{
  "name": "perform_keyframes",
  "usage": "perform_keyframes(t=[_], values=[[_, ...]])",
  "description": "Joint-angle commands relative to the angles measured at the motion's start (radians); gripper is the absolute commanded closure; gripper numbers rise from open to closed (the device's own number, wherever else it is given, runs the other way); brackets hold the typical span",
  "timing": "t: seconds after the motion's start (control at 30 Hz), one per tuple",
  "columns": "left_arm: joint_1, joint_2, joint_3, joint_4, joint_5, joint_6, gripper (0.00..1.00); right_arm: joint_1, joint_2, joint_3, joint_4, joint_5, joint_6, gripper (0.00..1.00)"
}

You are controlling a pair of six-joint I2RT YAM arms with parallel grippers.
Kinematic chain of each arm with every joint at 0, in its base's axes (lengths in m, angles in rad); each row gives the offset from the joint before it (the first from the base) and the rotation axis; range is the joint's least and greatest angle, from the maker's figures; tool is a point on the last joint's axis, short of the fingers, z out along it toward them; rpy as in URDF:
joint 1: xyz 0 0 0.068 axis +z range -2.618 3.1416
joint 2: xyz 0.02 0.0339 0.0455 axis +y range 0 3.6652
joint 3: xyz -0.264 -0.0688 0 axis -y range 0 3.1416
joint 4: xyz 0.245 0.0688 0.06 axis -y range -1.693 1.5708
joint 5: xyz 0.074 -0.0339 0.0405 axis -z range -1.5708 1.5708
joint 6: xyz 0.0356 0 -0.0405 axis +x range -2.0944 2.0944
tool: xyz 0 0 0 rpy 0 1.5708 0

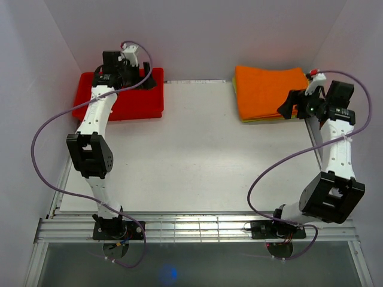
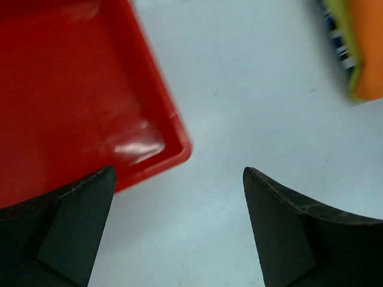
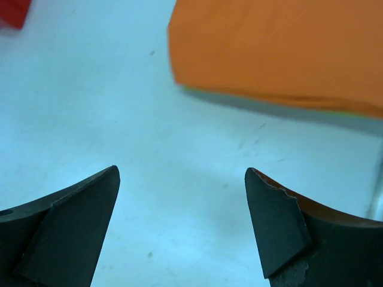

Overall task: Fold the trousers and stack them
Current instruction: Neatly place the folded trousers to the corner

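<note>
1. Orange soft-fabric trousers (image 1: 267, 89), folded into a flat rectangle, lie at the upper right of the top view, at the far right corner of the white desk (image 1: 197, 155). They rest on top of a yellow-green folded cloth (image 1: 263, 120), of which only a thin edge shows along their lower side.
2. In the same view a red plastic tray (image 1: 140, 103) sits at the upper left, at the far left corner of the desk, well apart from the trousers.
3. The left pincer (image 1: 127, 76) hangs over the tray. The right pincer (image 1: 291, 105) hangs over the lower right part of the folded trousers. Their jaws stand wide open.
4. The left wrist view shows the left pincer (image 2: 179, 173) spread wide with nothing between its dark fingers (image 2: 72, 227). One corner of the red tray (image 2: 72, 89) fills the upper left, and bare desk (image 2: 257, 95) fills the middle.
5. At the upper right edge of that view sits a blurred strip of the orange trousers (image 2: 371, 48), with a yellow-green layer (image 2: 343, 12) just beside it.
6. The right wrist view shows the right pincer (image 3: 182, 170) spread wide and pinching nothing, with pale desk (image 3: 119, 107) between its tips.
7. The trousers (image 3: 281, 48) fill the upper right of that view, flat and smooth, apart from both fingers. A small piece of the red tray (image 3: 12, 12) shows in the upper left corner.
</note>
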Motion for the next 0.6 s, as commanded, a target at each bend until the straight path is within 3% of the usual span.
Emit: perform_keyframes(t=[0.0,0.1,0.13,0.23,0.4,0.57], values=[[0.025,-0.165,-0.286,-0.26,-0.13,0.16,0.02,0.071,-0.109,-0.19,-0.094,-0.097,0.062,0.1],[0.025,-0.361,-0.515,-0.205,-0.15,0.212,0.02,0.137,-0.232,-0.379,-0.07,-0.041,0.071,0.1],[0.026,-0.41,-0.654,-0.164,-0.141,0.215,0.02,0.148,-0.253,-0.431,-0.067,-0.027,0.071,0.1],[0.026,-0.541,-0.813,-0.141,-0.095,0.19,0.02,0.159,-0.298,-0.451,-0.082,-0.001,0.062,0.1],[0.025,-0.613,-0.907,-0.116,-0.08,0.15,0.02,0.165,-0.333,-0.445,-0.106,0.013,0.048,0.1],[0.025,-0.624,-0.872,-0.093,-0.067,0.124,0.02,0.165,-0.376,-0.467,-0.111,0.024,0.042,0.1]])
